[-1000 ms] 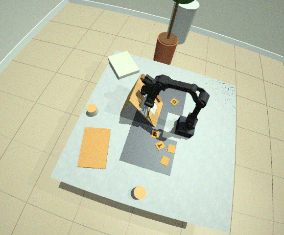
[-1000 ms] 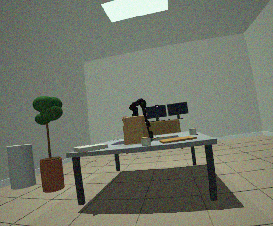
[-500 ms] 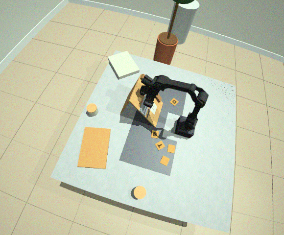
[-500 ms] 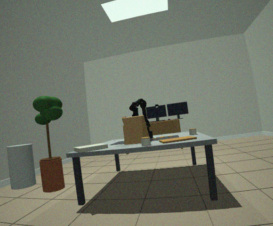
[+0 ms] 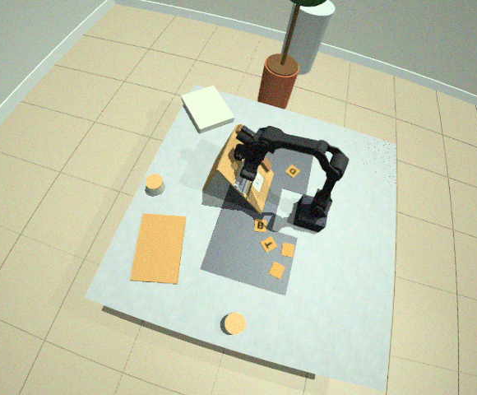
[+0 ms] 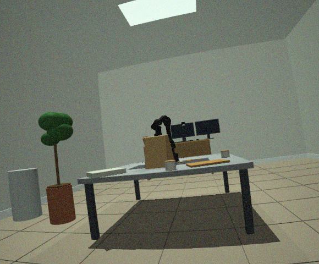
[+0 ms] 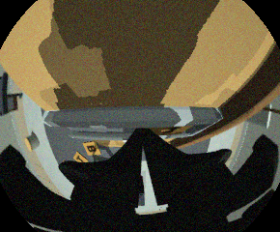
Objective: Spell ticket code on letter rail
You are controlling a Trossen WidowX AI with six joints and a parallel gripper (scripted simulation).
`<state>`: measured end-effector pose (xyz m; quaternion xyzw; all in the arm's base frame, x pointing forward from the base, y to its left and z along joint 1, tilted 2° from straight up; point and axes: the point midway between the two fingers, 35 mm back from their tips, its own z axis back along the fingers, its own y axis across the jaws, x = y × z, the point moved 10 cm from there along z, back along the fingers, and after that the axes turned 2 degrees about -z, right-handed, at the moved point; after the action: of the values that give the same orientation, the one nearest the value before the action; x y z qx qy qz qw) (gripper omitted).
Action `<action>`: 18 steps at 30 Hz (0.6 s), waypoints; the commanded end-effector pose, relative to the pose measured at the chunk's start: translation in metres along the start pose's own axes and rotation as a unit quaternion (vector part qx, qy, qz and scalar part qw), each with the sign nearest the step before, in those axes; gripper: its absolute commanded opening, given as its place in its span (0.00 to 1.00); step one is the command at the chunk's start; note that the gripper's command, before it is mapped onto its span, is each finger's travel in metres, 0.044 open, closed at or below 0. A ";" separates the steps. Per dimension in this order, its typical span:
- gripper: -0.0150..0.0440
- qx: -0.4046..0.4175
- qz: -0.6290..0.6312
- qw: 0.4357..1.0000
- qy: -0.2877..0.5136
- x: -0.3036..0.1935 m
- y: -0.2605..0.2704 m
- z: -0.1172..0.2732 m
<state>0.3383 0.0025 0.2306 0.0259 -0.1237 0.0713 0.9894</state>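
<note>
The wooden board point(image 5: 224, 166) point(image 7: 77, 77) stands slanted on the counter. Its grey rail point(image 5: 242, 187) point(image 7: 111, 117) runs across the face; the arm hides part of it, and I cannot read any letters in it. The white ticket point(image 5: 257, 182) is on the board's lower face, its print too small to read. My gripper point(image 5: 247, 174) point(image 7: 142, 130) is shut and empty, with its tips close to the rail. A B tile point(image 5: 260, 225) point(image 7: 91, 148) and a T tile point(image 5: 268, 244) point(image 7: 80, 157) lie beside the board. Two tiles without visible letters point(image 5: 287, 249) point(image 5: 277, 270) lie near them. Another lettered tile point(image 5: 292, 170) lies across the board from them.
A brown block point(image 5: 266, 164) is at the board's edge. Dark grey mats point(image 5: 238, 255) lie under the loose tiles. The counter also holds a white box point(image 5: 207, 108), an orange panel point(image 5: 158, 248) and two round containers point(image 5: 155, 183) point(image 5: 234, 323).
</note>
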 end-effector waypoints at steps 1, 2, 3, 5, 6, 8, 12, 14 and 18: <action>0.25 -0.002 -0.002 1.000 0.003 0.000 -0.001 0.000; 0.25 -0.002 -0.002 1.000 0.003 0.000 -0.002 0.001; 0.25 -0.002 -0.002 1.000 0.003 0.000 -0.002 0.001; 0.25 -0.002 -0.002 1.000 0.003 0.000 -0.003 0.001; 0.25 -0.002 -0.002 1.000 0.003 0.000 -0.003 0.001; 0.25 -0.003 -0.002 1.000 0.003 0.000 -0.004 0.001; 0.25 -0.003 -0.002 1.000 0.003 0.000 -0.005 0.000; 0.25 -0.003 -0.002 1.000 0.003 0.000 -0.006 0.000; 0.25 -0.003 -0.002 1.000 0.003 0.000 -0.007 0.000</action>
<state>0.3384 -0.0031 0.2315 0.0244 -0.1227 0.0676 0.9898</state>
